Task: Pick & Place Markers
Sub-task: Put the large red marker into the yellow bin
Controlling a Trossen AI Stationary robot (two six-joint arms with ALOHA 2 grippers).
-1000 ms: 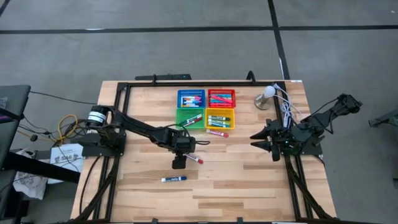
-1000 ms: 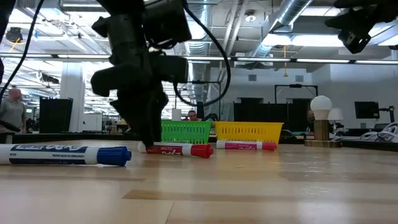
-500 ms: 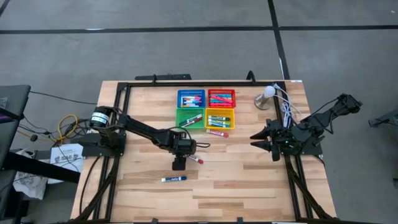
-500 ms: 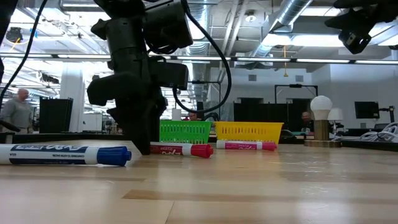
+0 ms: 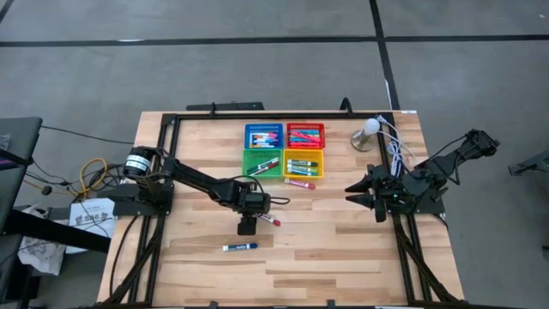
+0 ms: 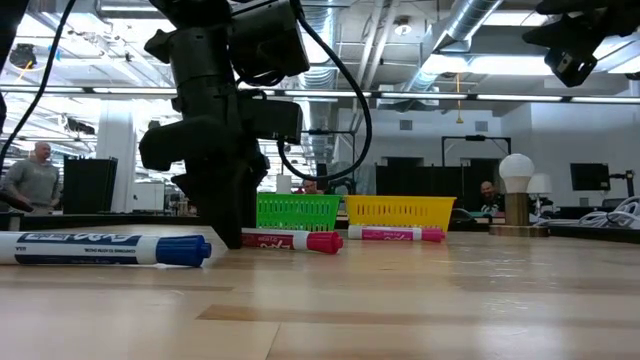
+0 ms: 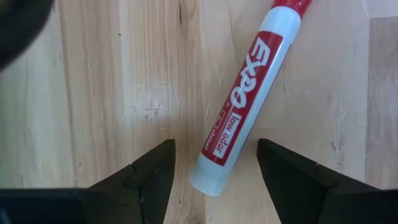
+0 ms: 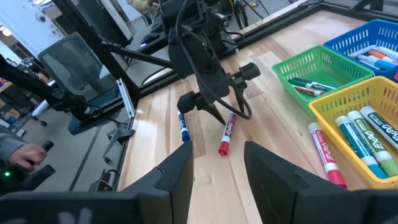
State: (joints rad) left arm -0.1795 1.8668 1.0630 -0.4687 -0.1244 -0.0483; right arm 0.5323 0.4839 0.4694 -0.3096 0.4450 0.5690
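A red-capped marker (image 5: 269,220) lies flat on the wooden table, mid-table. My left gripper (image 5: 259,214) points down over its white butt end (image 7: 214,168). It is open, with one finger on each side of that end and a gap to both. A blue-capped marker (image 5: 240,247) lies nearer the front edge, and a pink marker (image 5: 300,183) lies in front of the yellow basket (image 5: 303,163). More markers lie in the blue (image 5: 263,136), red (image 5: 305,135) and green (image 5: 265,162) baskets. My right gripper (image 5: 360,196) waits open at the table's right edge.
The four baskets stand in a square block at the table's far middle. A white bulb on a wooden base (image 5: 367,133) and loose cables (image 5: 395,150) sit at the far right. A black frame (image 5: 171,120) runs around the table. People show in the room behind (image 6: 30,175).
My left gripper has sunk a little toward the table, so that its open fingers now stand lower around the red-capped marker's white end. The marker has not moved.
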